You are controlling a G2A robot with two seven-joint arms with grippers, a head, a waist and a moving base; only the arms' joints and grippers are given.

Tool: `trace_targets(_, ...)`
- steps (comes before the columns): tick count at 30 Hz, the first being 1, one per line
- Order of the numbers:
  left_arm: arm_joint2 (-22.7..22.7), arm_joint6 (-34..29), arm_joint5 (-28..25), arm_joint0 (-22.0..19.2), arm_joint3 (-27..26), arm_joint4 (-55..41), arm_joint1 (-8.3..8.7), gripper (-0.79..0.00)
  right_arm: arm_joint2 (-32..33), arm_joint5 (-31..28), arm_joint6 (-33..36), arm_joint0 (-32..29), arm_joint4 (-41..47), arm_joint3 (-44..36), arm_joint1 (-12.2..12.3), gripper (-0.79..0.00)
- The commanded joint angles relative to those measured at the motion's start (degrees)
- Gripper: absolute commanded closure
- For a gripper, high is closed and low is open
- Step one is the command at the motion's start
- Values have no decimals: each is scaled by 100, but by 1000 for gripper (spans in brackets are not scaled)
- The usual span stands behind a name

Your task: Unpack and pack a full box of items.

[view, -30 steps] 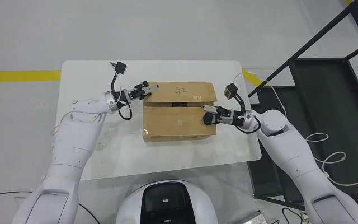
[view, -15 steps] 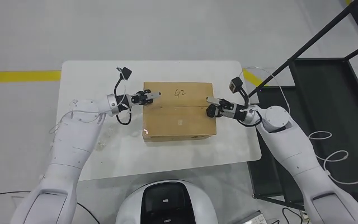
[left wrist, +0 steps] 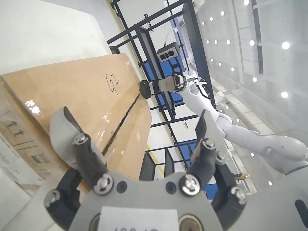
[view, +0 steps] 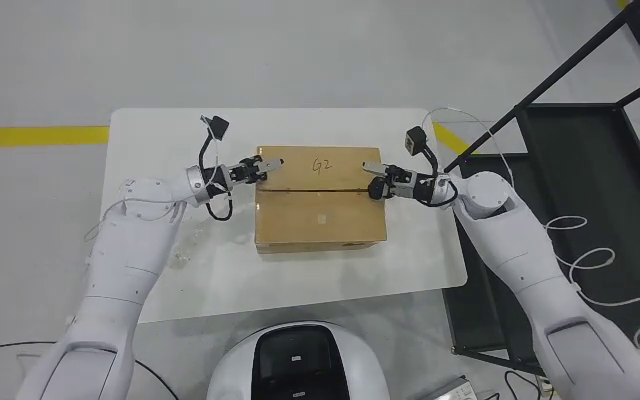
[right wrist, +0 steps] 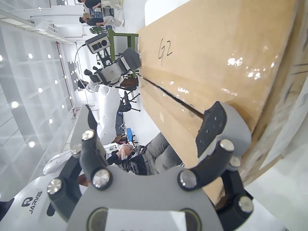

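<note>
I read the left tool (view: 262, 164) as spread wide at the left end of the top seam of the box (view: 320, 215), with one finger over the top face. The right tool (view: 373, 181) is spread equally wide at the seam's right end. The box, flaps closed, sits on the surface (view: 200, 280), nearer its right edge than its left and nearer its far edge.

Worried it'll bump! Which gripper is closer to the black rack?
Right. The right gripper is at the box end nearest the rack; the left gripper at the far end.
</note>
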Motion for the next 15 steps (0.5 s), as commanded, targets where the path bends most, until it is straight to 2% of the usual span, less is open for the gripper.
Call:
trace_targets(1,-69,37,7,44,-71,-105,23,-785,-90,2,-14,96,-59,106,-38,-785)
trace_targets(10,-701,438,107,403,-294,-628,184,-785,-208,-107,27,237,-101,290,-128,-785)
trace_targets(15,-943,428,299,694,-423,-402,299,-785,-169,-150,37,201,-245,181,-123,-785)
